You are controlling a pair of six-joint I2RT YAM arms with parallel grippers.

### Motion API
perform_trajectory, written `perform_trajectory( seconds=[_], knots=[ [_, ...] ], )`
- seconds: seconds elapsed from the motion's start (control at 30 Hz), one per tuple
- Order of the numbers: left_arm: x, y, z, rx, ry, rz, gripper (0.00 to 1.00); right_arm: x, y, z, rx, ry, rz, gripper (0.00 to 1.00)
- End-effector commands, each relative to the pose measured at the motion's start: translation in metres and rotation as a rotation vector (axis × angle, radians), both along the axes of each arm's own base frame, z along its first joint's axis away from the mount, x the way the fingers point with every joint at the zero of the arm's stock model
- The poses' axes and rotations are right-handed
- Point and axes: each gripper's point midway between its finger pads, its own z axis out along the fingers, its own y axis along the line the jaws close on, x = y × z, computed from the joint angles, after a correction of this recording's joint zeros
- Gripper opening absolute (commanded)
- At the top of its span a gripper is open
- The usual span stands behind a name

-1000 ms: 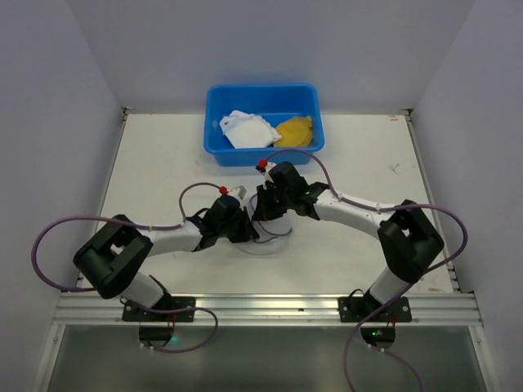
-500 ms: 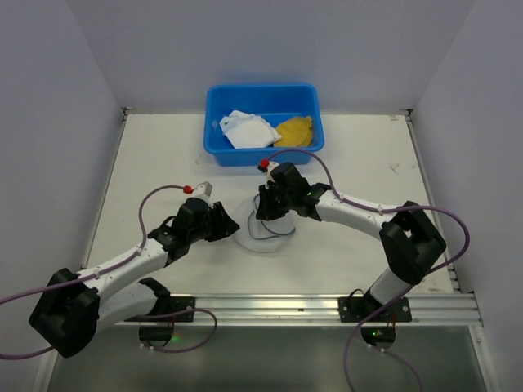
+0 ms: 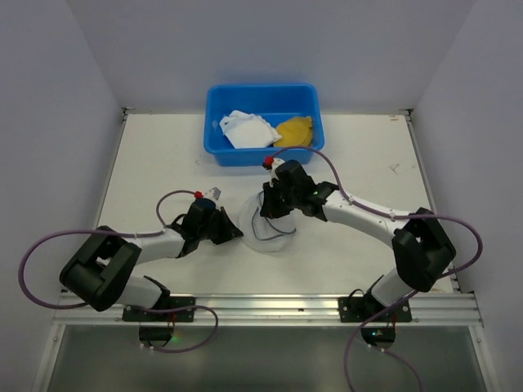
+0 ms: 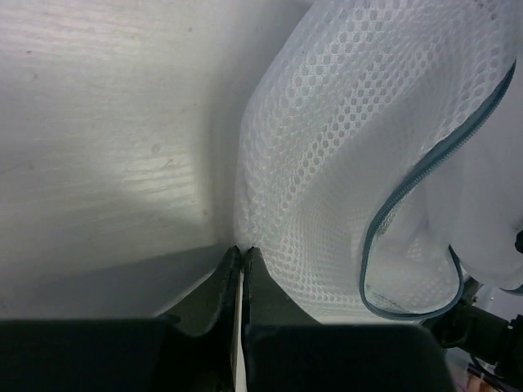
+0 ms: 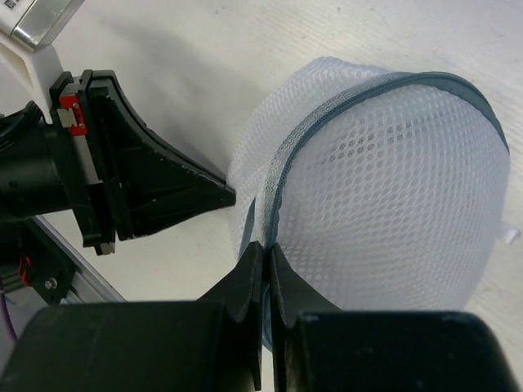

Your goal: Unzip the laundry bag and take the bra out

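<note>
Mesh dome of laundry bag (image 3: 271, 229) on pale table (image 3: 163, 163), between the two arms and well short of blue tub (image 3: 261, 155) at the far edge. Visible from above only: tub holding crumpled white cloth (image 3: 247, 129) on its left and yellow item (image 3: 294, 131) on its right, side by side. Visible from above and plain at the wrists: dark zip line (image 5: 282, 175) curving round the bag's rim and running down into right gripper (image 5: 264, 251), fingers pressed together on it with barely a slit between. From the left wrist camera, left gripper (image 4: 241, 257) likewise closed to a hairline, tips set against the bag's lower edge where mesh meets table; cannot tell whether any mesh is caught between them. Same view: zip line looping away from the netting at lower right, not seen that way elsewhere. From the right wrist camera, left gripper as a black wedge, point touching the bag's left side. Bag's contents too veiled by mesh to name in any view.
</note>
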Motion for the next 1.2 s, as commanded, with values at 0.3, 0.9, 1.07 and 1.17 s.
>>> perform_trajectory(
  seconds=[0.3, 0.9, 1.07, 1.17],
  knots=[
    [0.02, -0.023, 0.051, -0.137, -0.109, -0.004, 0.0, 0.002, -0.015, 0.037, -0.116, -0.057, -0.015, 0.0],
    [0.011, -0.014, 0.023, -0.065, -0.06, 0.029, 0.0, -0.016, 0.05, -0.074, -0.14, 0.26, 0.038, 0.0],
    [0.006, -0.008, 0.014, -0.045, -0.041, 0.034, 0.01, -0.021, 0.052, -0.096, -0.143, 0.33, 0.021, 0.0],
    [0.004, 0.005, 0.013, -0.008, -0.047, 0.058, 0.18, -0.022, 0.05, -0.103, -0.151, 0.348, 0.011, 0.04]
  ],
)
